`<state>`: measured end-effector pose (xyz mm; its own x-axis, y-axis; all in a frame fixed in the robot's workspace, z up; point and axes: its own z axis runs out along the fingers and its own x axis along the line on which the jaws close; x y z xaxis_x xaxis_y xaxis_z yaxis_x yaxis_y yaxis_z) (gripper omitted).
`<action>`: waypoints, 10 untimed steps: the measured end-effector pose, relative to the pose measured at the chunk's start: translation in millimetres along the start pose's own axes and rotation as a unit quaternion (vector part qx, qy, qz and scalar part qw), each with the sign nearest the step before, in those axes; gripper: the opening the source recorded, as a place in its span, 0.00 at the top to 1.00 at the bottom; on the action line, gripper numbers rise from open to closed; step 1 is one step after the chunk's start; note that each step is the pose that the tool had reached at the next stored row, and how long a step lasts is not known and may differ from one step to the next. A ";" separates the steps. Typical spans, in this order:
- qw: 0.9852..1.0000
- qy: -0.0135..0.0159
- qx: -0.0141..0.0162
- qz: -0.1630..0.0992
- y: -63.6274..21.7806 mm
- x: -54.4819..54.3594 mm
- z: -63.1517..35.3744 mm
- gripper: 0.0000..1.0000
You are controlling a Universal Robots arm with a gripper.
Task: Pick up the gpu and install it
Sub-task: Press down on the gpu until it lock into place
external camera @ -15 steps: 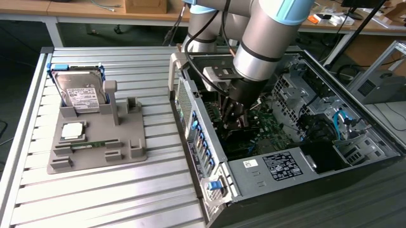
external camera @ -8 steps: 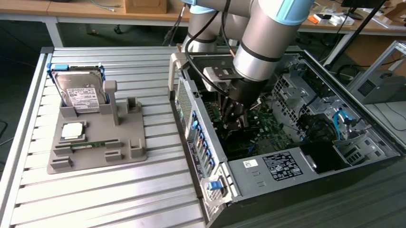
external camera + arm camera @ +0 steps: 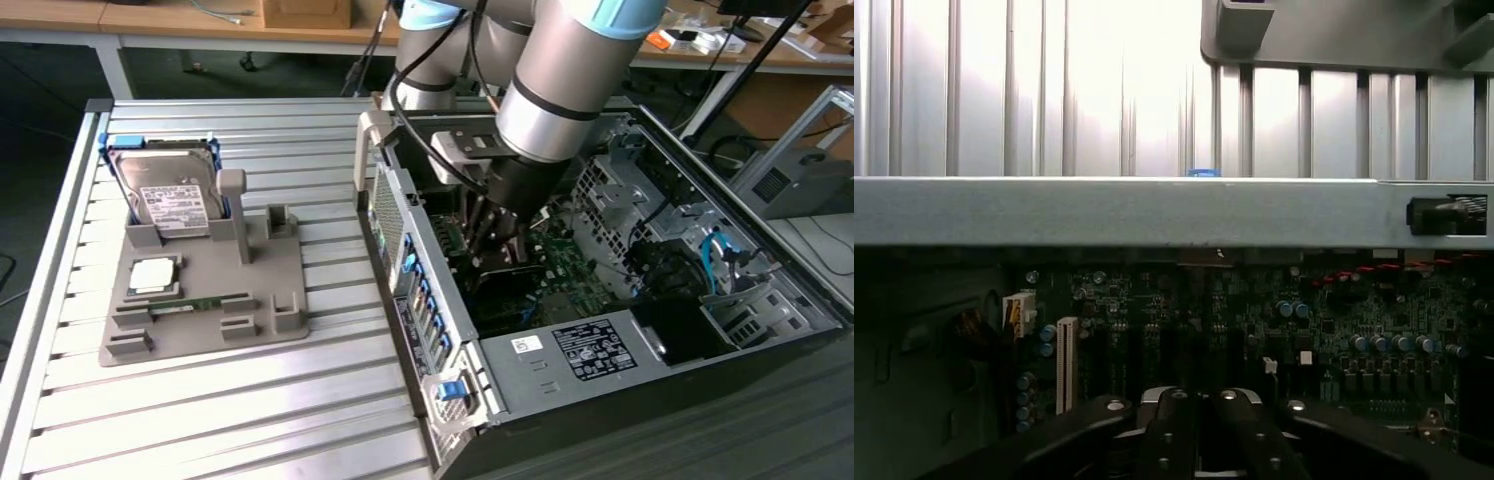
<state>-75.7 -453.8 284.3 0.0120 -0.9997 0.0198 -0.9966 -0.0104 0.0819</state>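
While the arm reaches down into the open computer case (image 3: 627, 330), the tool (image 3: 505, 232) sits low over the motherboard (image 3: 567, 268), with its fingers drawn fully together. In the exterior view a dark flat piece (image 3: 511, 270) shows directly under the fingertips, just above the board; it may be the gpu, edge-on and held or being seated, but the shadow inside the case hides too much to be sure. In the wrist view the closed tool (image 3: 1199, 400) points straight at the row of expansion slots (image 3: 1154, 340) on the green board, and nothing can be made out for certain between its tips.

On the slatted tabletop (image 3: 200, 400), toward the exterior view's left and well apart from the case, stands the grey parts holder (image 3: 200, 290). It carries the silver hard drive (image 3: 167, 195) upright, a square processor (image 3: 151, 275) and a short green memory stick (image 3: 200, 302) lying flat. No tan circuit card with a metal bracket sits in that holder, so by my judgement the card is already at the case, below the tool.

If so, the relation that matters is vertical: card beneath the fingers, its long axis running along the slot, the slot beneath the card
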 end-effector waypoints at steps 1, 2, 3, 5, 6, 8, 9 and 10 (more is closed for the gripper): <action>1.000 0.000 0.000 0.000 -1.4 -0.1 -0.4 0.89; 1.000 0.000 0.000 0.000 -3.5 -0.1 -0.5 0.89; 1.000 -0.001 -0.001 0.000 -8.1 0.1 -0.9 0.89; 1.000 -0.001 -0.003 0.000 -17.3 0.2 -1.7 0.89; 1.000 -0.002 -0.004 0.000 -21.8 0.2 -2.1 0.89; 1.000 -0.003 -0.006 0.000 -30.9 0.4 -2.8 0.89; 1.000 -0.003 -0.007 0.000 -35.2 0.4 -3.2 0.89; 1.000 -0.003 -0.009 0.000 -40.1 0.5 -3.6 0.89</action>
<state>-35.4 -453.8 284.7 0.0122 -0.9998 0.0129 -0.9950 -0.0108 0.0997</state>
